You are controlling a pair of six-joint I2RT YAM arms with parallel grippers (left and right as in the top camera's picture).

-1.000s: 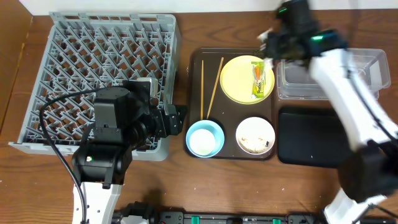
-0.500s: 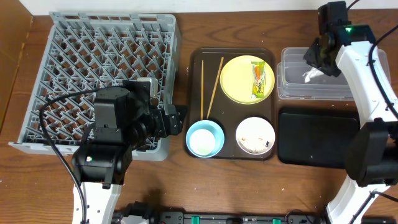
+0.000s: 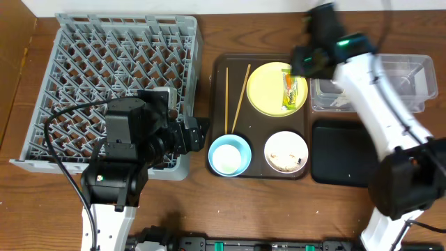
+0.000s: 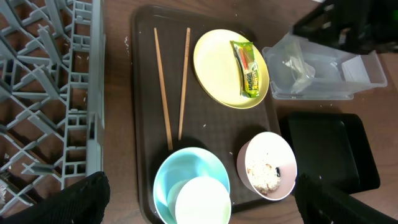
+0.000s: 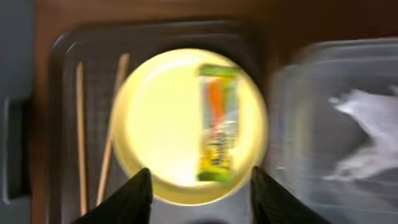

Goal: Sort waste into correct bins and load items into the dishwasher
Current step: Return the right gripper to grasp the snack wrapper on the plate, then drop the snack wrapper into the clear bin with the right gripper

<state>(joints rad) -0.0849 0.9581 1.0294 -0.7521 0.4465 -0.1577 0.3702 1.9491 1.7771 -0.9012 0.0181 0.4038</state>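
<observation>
The green-and-orange snack wrapper [image 3: 289,90] lies on the round yellow plate [image 3: 268,89] on the brown serving tray. The crumpled white napkin [image 3: 339,100] lies in the clear tub [image 3: 404,77]. My right gripper [image 3: 306,59] hovers open and empty over the plate's far right edge; in the blurred right wrist view its gripper [image 5: 199,199] frames the plate [image 5: 168,124] and wrapper [image 5: 217,124]. Two chopsticks [image 3: 237,97] lie left of the plate. The small white cup [image 4: 202,200] sits in the light blue bowl [image 3: 229,155]. The white bowl [image 3: 286,152] holds rice crumbs. My left gripper [image 4: 202,208] is open over the dish rack's right edge.
The grey dish rack [image 3: 111,77] fills the left side, with my left arm over its front right corner. The shallow black tray [image 3: 348,157] lies in front of the clear tub. The brown serving tray [image 3: 217,104] sits between the rack and the bins.
My right gripper swung right over the clear tub, where the napkin now lies, then came back left over the yellow plate. The left arm has not moved.
</observation>
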